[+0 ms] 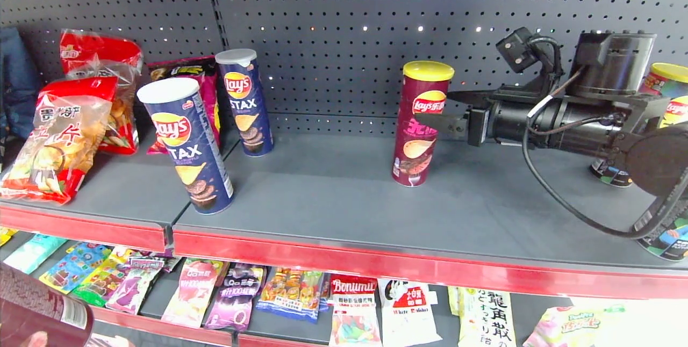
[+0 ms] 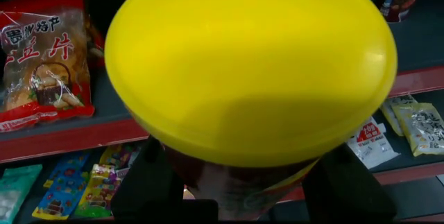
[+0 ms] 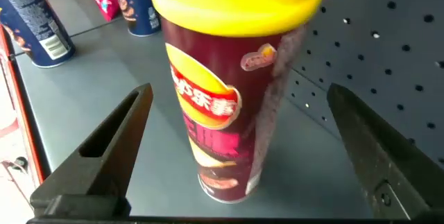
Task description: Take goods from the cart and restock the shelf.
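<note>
While I watch the head feed, the right gripper (image 1: 432,106) sits level with the maroon chip canister (image 1: 422,127), reaching in from 3 o'clock with its jaws spread wide. One finger passes behind the tube and the other in front. On the right wrist feed the same gripper (image 3: 239,92) brackets that canister (image 3: 222,113) with open space on both sides, so I see no contact.

The canister stands upright under its yellow lid on the grey upper shelf (image 1: 333,196), just off centre toward 3 o'clock and close to the pegboard back wall.

My left gripper (image 2: 250,189) is clamped on the held canister (image 2: 250,64), dark fingers (image 2: 146,182) pressed to either side of its body. Its yellow lid covers most of that feed, hiding the fingertips and nearly all of the tube. On the head feed only a slice of its maroon wall (image 1: 32,304) shows at 7 o'clock, cut off by the frame.

Two blue canisters (image 1: 188,143) and some snack bags (image 1: 59,137) stand toward 9 o'clock. At 3 o'clock, another yellow-lidded can (image 1: 666,89) is mostly hidden behind the right arm.
</note>
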